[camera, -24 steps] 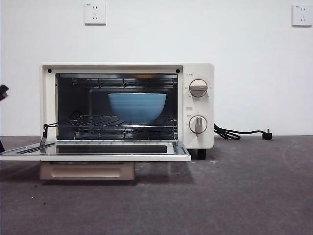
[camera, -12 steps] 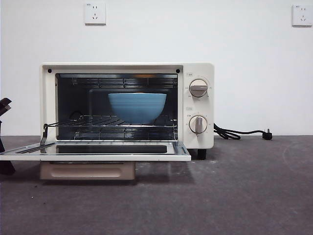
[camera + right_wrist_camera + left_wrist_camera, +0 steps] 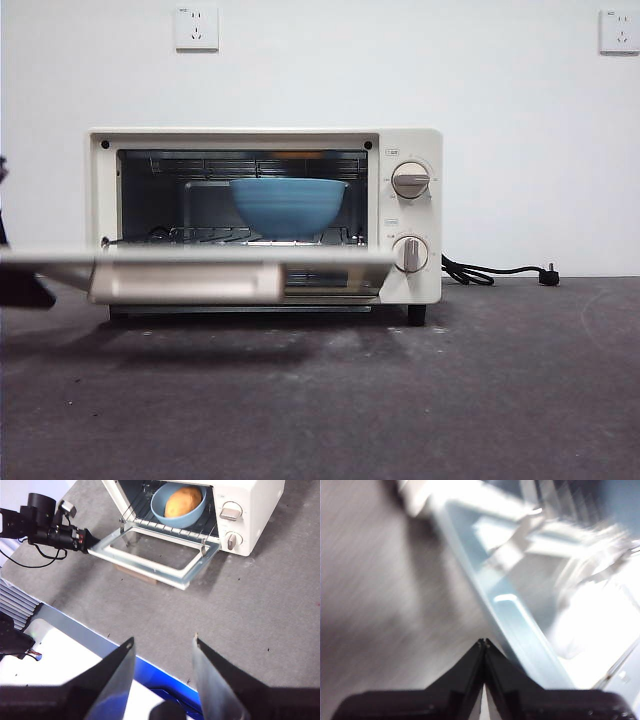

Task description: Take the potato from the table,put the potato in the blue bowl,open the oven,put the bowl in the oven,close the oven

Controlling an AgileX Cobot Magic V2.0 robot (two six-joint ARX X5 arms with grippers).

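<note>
Dark grey mottled table point(image 3: 480, 400): cream-white boxy oven point(image 3: 265, 215), glass door point(image 3: 190, 270) half-raised, holding matte blue bowl point(image 3: 288, 205) with golden-brown potato point(image 3: 183, 502). Left gripper point(image 3: 483, 642), clenched empty, under door's corner, risked slipping off and dropping it; right gripper point(image 3: 162, 647) hung released.

Matte blue bowl point(image 3: 287, 205) on metal-wire rack point(image 3: 170, 525) — glossy oven point(image 3: 410, 215) (glass-paned door), rough grey table point(image 3: 450, 400).

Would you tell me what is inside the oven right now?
Inside the oven, the blue bowl sits on the wire rack. The right wrist view shows the potato in the bowl; from the front, the bowl's wall hides it.
</note>
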